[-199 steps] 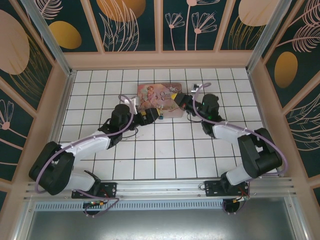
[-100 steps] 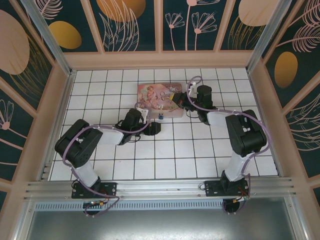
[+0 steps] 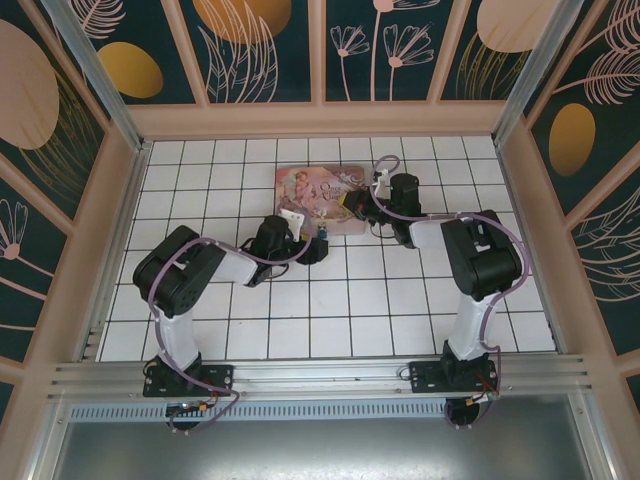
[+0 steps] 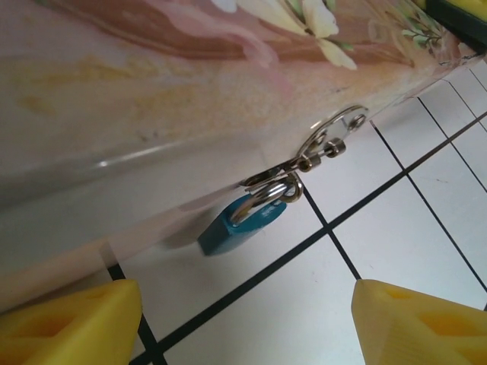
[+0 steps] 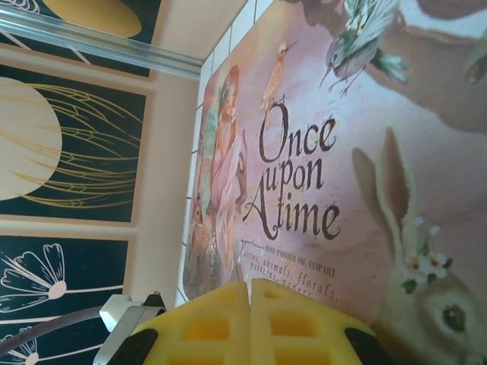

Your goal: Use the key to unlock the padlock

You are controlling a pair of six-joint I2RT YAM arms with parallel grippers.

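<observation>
Blue and small, the padlock (image 4: 242, 222) hangs at the near edge of the pink tin (image 4: 152, 91). Its silvery shackle (image 4: 272, 192) is threaded through the tin's metal latch loops (image 4: 335, 129), and its body lies on the white-tiled desk (image 4: 396, 236) just beside the tin's wall. That detail comes from the left wrist view, where the left pincer (image 4: 243, 327) stands wide, its yellow fingertips (image 4: 68, 323) at either lower corner, cut off by the frame, with bare tile between them, short of the padlock and not touching it. From the top view the padlock is a mere blue speck at the tin's near edge, its shackle too fine to make out, yet both arms show reaching to the tin: the left to its near side, the right to its right end. The right wrist view gives the tin's lid (image 5: 365, 152), lettered "Once upon A time" among a rabbit and birds, with the right pincer (image 5: 251, 319) before it, yellow pads pressed together; whether anything thin sits between them cannot be told.
</observation>
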